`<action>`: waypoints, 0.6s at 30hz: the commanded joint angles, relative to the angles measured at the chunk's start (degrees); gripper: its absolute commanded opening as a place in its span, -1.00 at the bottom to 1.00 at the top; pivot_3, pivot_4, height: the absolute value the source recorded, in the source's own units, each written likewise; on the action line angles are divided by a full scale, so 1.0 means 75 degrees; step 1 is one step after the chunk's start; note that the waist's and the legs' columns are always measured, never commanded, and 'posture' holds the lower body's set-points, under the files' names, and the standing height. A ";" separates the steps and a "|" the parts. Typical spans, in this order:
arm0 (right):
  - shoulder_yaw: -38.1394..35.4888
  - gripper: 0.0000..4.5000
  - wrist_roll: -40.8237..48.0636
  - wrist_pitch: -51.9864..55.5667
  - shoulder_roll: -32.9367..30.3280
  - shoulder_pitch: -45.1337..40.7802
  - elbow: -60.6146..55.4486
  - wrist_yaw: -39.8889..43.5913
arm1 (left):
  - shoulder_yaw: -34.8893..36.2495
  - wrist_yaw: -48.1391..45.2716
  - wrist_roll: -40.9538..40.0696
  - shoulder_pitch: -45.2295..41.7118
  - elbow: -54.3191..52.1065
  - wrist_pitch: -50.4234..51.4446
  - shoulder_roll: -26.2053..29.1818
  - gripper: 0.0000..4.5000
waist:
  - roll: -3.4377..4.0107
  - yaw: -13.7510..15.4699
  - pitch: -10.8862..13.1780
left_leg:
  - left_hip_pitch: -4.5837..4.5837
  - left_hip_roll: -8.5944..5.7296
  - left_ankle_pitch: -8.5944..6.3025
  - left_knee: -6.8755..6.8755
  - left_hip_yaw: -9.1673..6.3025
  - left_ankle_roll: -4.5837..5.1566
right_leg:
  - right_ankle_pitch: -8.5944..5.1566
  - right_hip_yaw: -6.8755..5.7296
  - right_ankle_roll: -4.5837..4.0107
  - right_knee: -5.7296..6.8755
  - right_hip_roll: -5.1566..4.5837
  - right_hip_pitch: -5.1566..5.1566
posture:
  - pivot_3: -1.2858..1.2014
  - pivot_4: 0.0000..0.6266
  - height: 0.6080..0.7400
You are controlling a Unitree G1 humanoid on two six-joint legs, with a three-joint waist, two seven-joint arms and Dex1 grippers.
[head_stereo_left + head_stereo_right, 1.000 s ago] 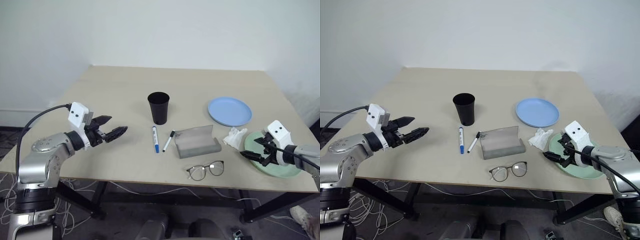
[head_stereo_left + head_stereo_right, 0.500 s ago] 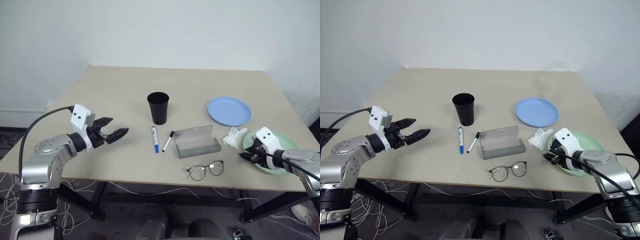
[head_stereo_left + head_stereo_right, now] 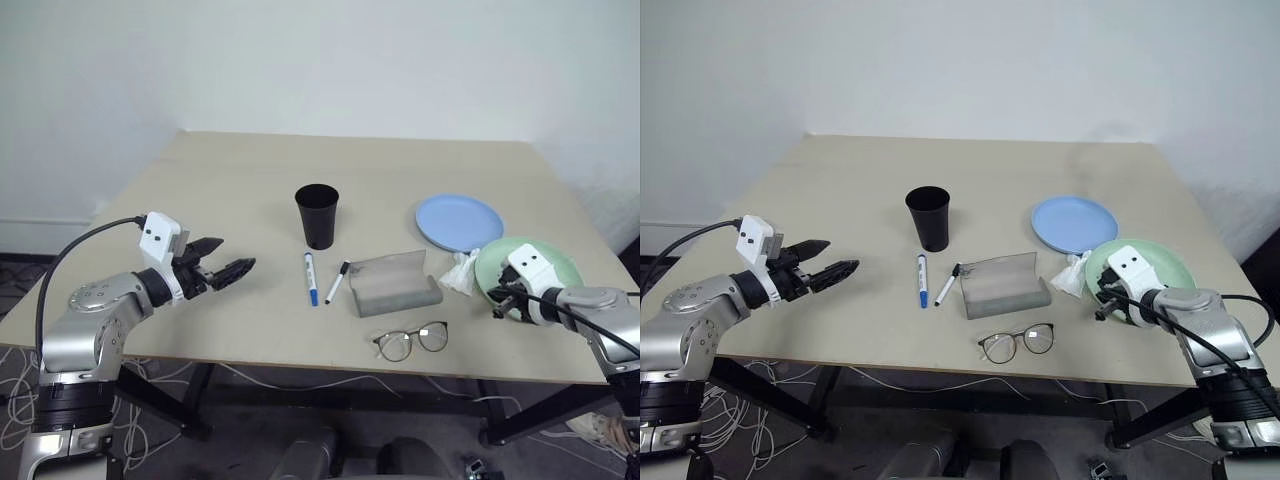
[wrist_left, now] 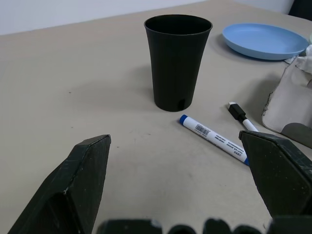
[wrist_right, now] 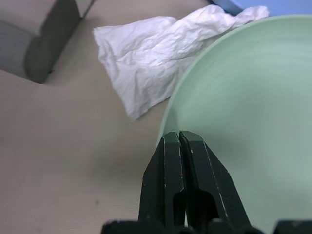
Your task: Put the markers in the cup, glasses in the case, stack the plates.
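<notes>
My right gripper (image 3: 498,299) is shut on the near-left rim of the light green plate (image 3: 541,262), which stands tilted up off the table at the right edge; the wrist view shows its fingers (image 5: 179,146) pressed together at that rim. The light blue plate (image 3: 458,222) lies flat just behind it. The black cup (image 3: 317,215) stands upright mid-table. In front of it lie the blue-capped marker (image 3: 311,278) and the black-capped marker (image 3: 337,282). The grey case (image 3: 392,283) lies open, with the glasses (image 3: 411,340) nearer the front edge. My left gripper (image 3: 235,268) hovers open at the left.
A crumpled white tissue (image 3: 462,275) lies between the case and the green plate, touching the plate's rim. The table's right edge runs just to the right of the green plate. The table's back half and left side are bare.
My right gripper has closed on the green plate's rim. The plate has tipped up and shifted back toward the tissue and blue plate. The left arm has stayed put.
</notes>
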 commanded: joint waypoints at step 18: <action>-0.0047 0.35 -0.0229 -0.0179 -0.0273 -0.0723 -0.0201 0.0252 | 0.0234 0.0076 -0.0049 -0.0084 -0.0311 -0.0006 0.0143 1.00 | 0.0000 -0.0002 0.0000 | 0.0000 0.0000 0.0000 0.0001 -0.0001 0.0000 | 0.0000 0.0000 0.0000 0.0000 0.0000 0.0000 | 0.03 -1.00 0.80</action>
